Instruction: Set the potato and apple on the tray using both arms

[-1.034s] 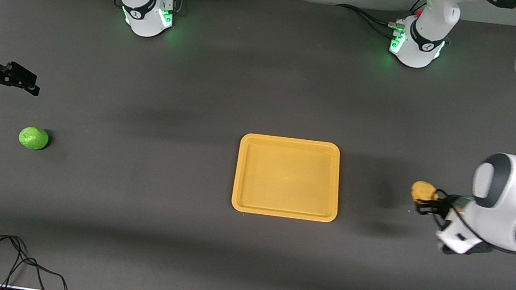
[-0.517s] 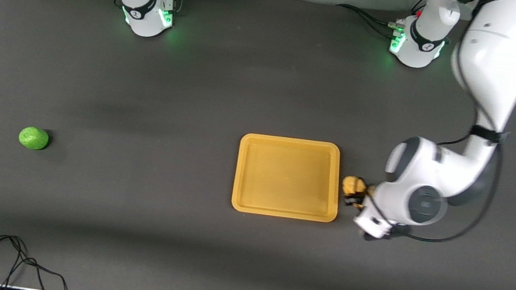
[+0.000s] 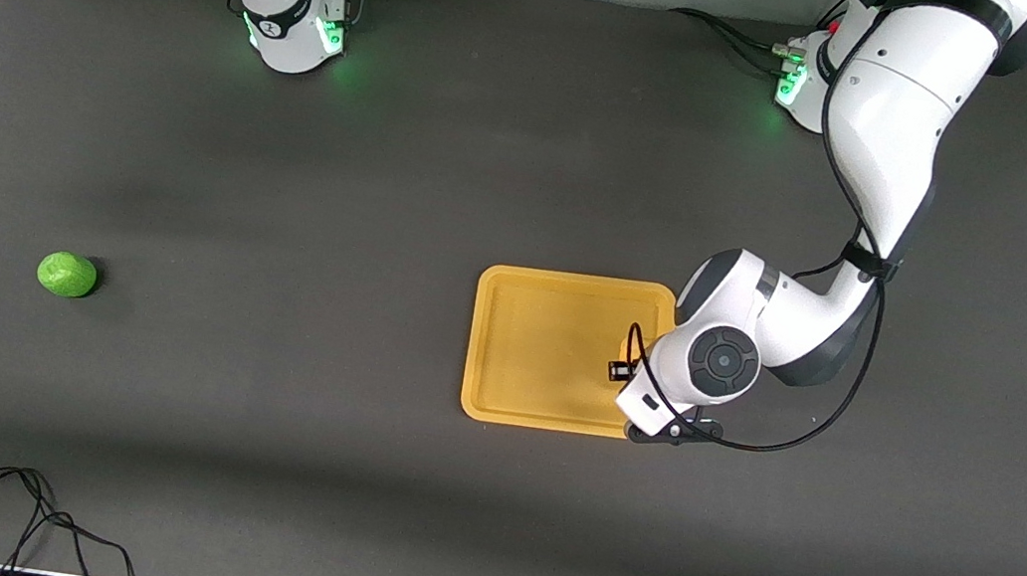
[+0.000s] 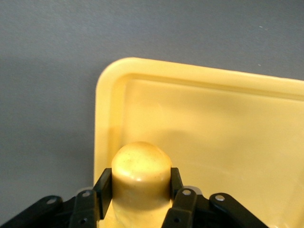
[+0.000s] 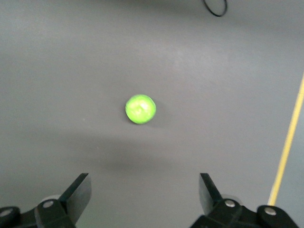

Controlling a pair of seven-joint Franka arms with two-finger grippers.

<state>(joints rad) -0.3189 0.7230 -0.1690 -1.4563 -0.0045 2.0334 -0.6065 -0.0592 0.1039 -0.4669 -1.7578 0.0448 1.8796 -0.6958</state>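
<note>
The left gripper hung over the tray, above the part of it toward the left arm's end of the table, its two black fingers clamped on either side of the potato, which stood up between them with its rounded yellow top showing in the left wrist view. In the front view the potato's yellow top showed beside the left arm's white wrist housing, blending with the tray, and only a small black part of the gripper showed over the tray's floor. The right gripper was high above the dark table mat, out of the front view, its fingers spread wide apart and holding nothing. The apple lay on the mat below that open gripper, ahead of its fingertips in the right wrist view; in the front view the apple sat well apart from the tray, toward the right arm's end of the table
</note>
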